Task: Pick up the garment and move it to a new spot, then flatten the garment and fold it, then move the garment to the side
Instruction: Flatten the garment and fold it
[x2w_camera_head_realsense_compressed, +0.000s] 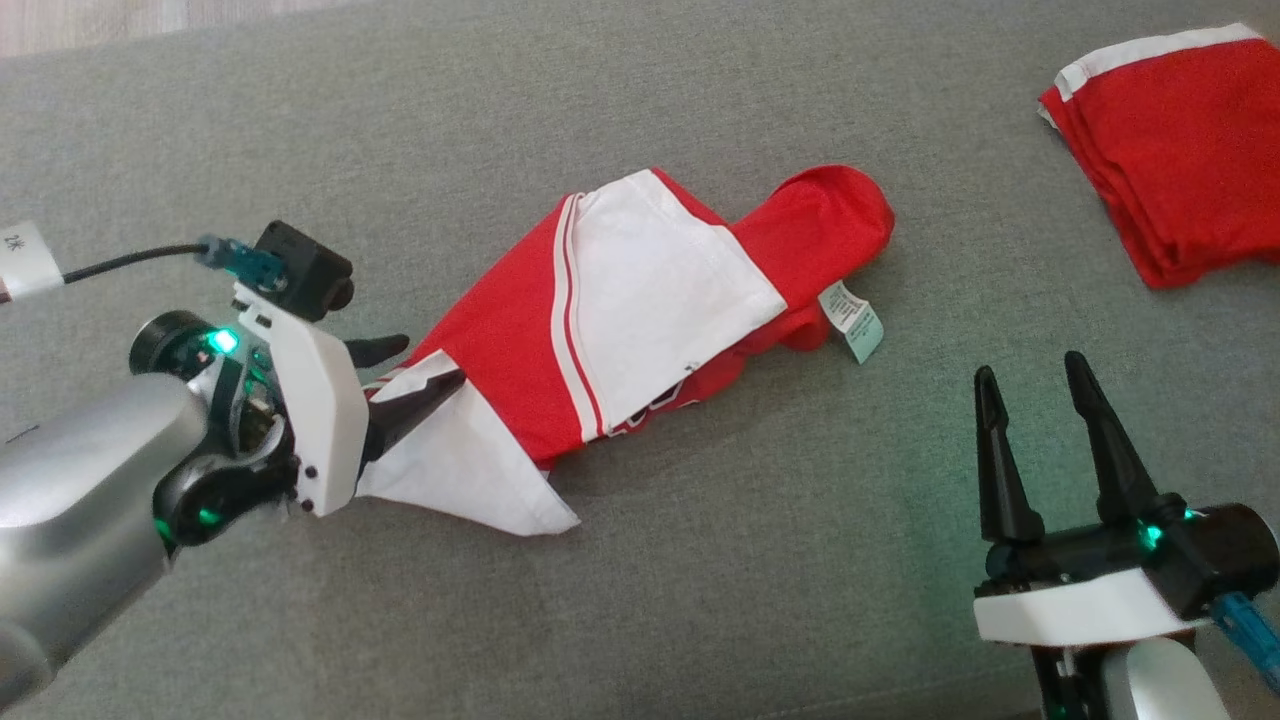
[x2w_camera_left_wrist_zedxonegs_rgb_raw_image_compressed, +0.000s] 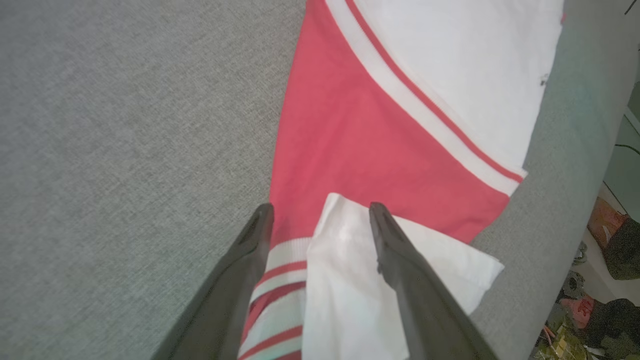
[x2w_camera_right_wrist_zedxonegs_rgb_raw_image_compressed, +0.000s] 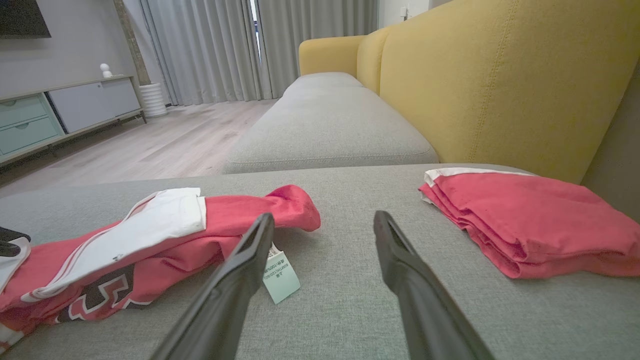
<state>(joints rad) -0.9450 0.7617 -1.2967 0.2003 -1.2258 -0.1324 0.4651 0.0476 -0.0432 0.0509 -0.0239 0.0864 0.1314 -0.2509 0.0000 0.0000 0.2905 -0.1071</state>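
The garment, red with white panels and thin red stripes, lies crumpled in a long diagonal heap in the middle of the grey sofa seat. One end is a rounded red bulge toward the upper right of the head view. The other end is a white flap spread at the lower left. A pale label sticks out from its right side and lies flat on the seat.

The left gripper is at the garment's lower-left end with its jaws wide. In the left wrist view one finger runs along the striped cuff and the other lies over the white flap. Cloth sits between them, but they are not pinching it.

The right gripper is off the garment's right end, over bare seat, also spread wide and holding nothing. In the right wrist view the label lies just beside its left finger, and the garment stretches away to that view's left.

A second red garment, a folded pile with a white edge, rests well apart at the seat's far right, near the yellow backrest.
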